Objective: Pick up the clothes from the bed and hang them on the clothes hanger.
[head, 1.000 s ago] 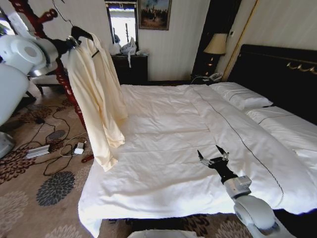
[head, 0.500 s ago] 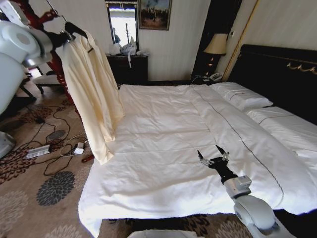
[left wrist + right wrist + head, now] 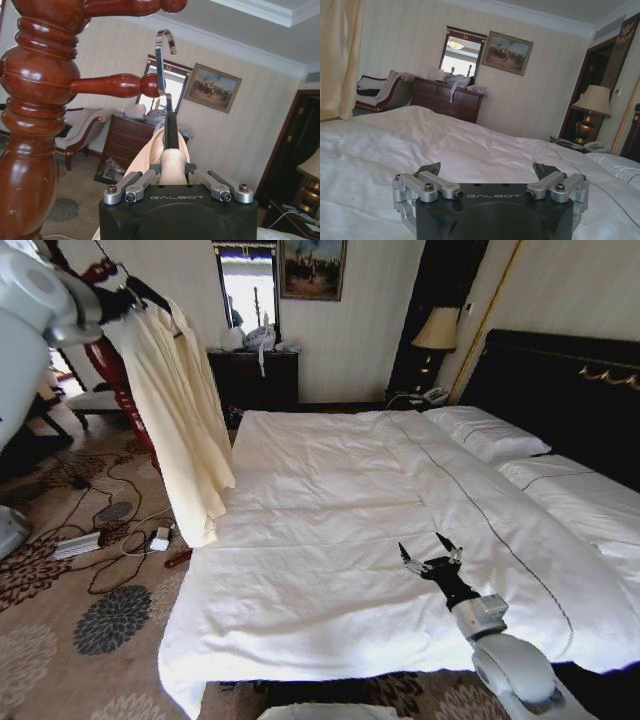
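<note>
The shirt point(image 3: 175, 410) is off the bed point(image 3: 330, 530) and already draped on the hanger point(image 3: 150, 295), dangling beside the bed's left edge, its hem clear of the duvet. The left gripper point(image 3: 172, 172) is clamped on the hanger's near shoulder, through the shirt's cloth, silver hook point(image 3: 162, 60) raised right beside a peg of the wooden coat stand point(image 3: 35, 125), but the hook isn't over anything yet. So the lift is done, and by my read only the hooking-on is left. The right gripper point(image 3: 432, 558) waits spread open, low over the bed's near edge, holding nothing.
</note>
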### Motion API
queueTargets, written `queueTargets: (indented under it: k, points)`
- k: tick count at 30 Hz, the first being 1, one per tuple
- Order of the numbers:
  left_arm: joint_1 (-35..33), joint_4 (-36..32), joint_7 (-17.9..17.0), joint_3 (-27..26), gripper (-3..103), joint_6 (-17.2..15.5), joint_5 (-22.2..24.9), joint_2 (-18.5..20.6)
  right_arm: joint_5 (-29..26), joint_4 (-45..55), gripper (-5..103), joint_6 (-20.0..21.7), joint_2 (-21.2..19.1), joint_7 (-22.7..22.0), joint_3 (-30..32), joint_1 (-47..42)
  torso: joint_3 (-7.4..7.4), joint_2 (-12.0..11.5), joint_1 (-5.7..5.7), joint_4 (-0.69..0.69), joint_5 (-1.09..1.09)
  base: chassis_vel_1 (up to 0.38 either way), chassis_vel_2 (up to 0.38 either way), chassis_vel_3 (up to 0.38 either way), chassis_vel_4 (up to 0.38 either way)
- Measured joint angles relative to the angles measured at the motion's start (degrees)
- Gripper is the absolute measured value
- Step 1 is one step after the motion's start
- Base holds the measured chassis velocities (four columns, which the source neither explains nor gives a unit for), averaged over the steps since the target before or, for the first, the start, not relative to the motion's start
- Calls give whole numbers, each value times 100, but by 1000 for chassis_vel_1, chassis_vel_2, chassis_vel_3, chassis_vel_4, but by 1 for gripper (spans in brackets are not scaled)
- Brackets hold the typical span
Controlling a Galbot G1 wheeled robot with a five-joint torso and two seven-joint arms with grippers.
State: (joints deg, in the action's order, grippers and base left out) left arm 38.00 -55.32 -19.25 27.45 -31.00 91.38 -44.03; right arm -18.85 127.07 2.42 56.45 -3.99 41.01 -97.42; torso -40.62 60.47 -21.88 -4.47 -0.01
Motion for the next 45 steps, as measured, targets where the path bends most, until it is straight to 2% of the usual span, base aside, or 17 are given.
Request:
queueTargets:
  k: [7, 25, 31, 37, 38, 40, 43, 44, 45]
  points:
    - [-57, 49, -92, -30, 18, -44, -35, 71, 0, 0, 100, 0, 0, 0, 0, 0, 0, 0, 0, 3, -1, 0, 0, 0, 0]
    - [-302, -106, -170, -84, 18, -122, -76, 92, 0, 0, 100, 0, 0, 0, 0, 0, 0, 0, 0, -1, 2, 0, 0, 0, 0]
    - [-393, -195, -250, -167, 18, -235, -56, 134, 0, 0, 100, 0, 0, 0, 0, 0, 0, 0, 1, 2, 1, 0, 0, 0, 0]
    - [-520, -319, -301, -280, 18, -342, -80, 214, 0, 0, 100, 0, 0, 0, 0, 0, 0, 1, 1, 0, 2, 0, 0, 0, 0]
    - [-549, -353, -302, -314, 15, -386, -80, 234, 0, 0, 100, -1, 0, 0, 0, 0, 1, 1, 1, 1, 2, 0, 0, 0, 0]
    - [-564, -372, -300, -345, 19, -466, -61, 246, 0, 0, 100, 0, 0, 0, 0, 0, 0, 1, 1, 2, 0, 0, 0, 0, 0]
    - [-570, -404, -345, -421, 34, -608, -6, 224, 0, 0, 100, 0, 0, 0, 0, 0, 0, 1, 1, 2, 0, 0, 0, 0, 0]
    - [-570, -404, -345, -421, 34, -608, -6, 224, 0, 0, 100, 0, 0, 0, 0, 0, 0, 1, 1, 2, 0, 0, 0, 0, 0]
    - [-564, -411, -361, -428, 40, -630, -12, 205, 0, 0, 100, 0, 0, 0, 0, 0, 0, 1, 1, 0, 1, 0, 0, 0, 0]
